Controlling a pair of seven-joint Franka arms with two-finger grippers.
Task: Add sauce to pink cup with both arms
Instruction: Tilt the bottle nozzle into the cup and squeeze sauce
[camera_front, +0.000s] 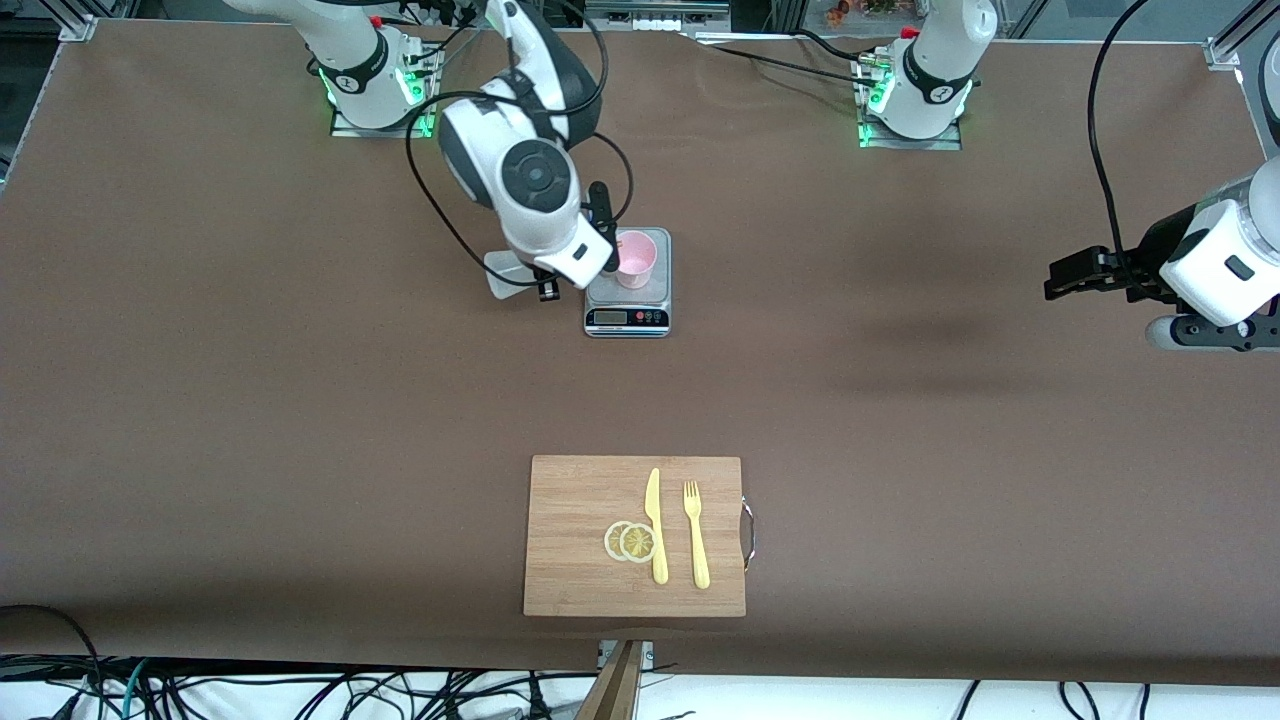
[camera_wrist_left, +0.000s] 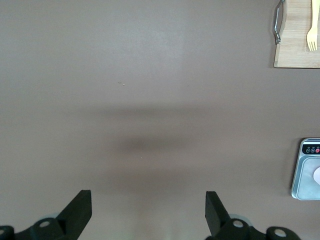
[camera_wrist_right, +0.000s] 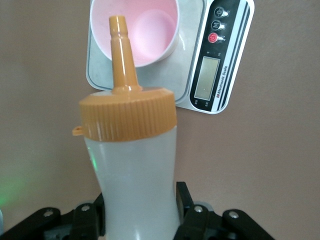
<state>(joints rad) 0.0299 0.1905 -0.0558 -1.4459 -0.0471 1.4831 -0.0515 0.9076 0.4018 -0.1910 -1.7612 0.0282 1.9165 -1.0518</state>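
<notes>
Sauce bottle (camera_wrist_right: 132, 165): a translucent whitish squeeze bottle with an orange screw cap and a pointed orange nozzle is seen in the right wrist view, pinched at its lower body; its nozzle is aimed toward the rim of the pink cup. In the front view the bottle is mostly hidden by the right arm.

Right gripper (camera_wrist_right: 137, 220): its black fingers are pressed against both sides of the sauce bottle, and it is held over the table just beside the scale, toward the right arm's end.

Pink cup (camera_front: 636, 259): it is stood upright on the steel plate of the scale, with its inside shown pale pink in the right wrist view.

Scale (camera_front: 628, 305): a small digital kitchen scale is placed on the brown table, with its display and buttons turned toward the front camera.

Left gripper (camera_wrist_left: 148, 212): its fingers are spread wide with nothing between them; it is held over bare table near the left arm's end, where the arm waits.

Cutting board (camera_front: 580, 570): a wooden board is laid nearer to the front camera than the scale.

On the board: a yellow knife (camera_front: 656, 525), a yellow fork (camera_front: 696, 535) and two overlapping lemon slices (camera_front: 630, 541) are laid side by side.
</notes>
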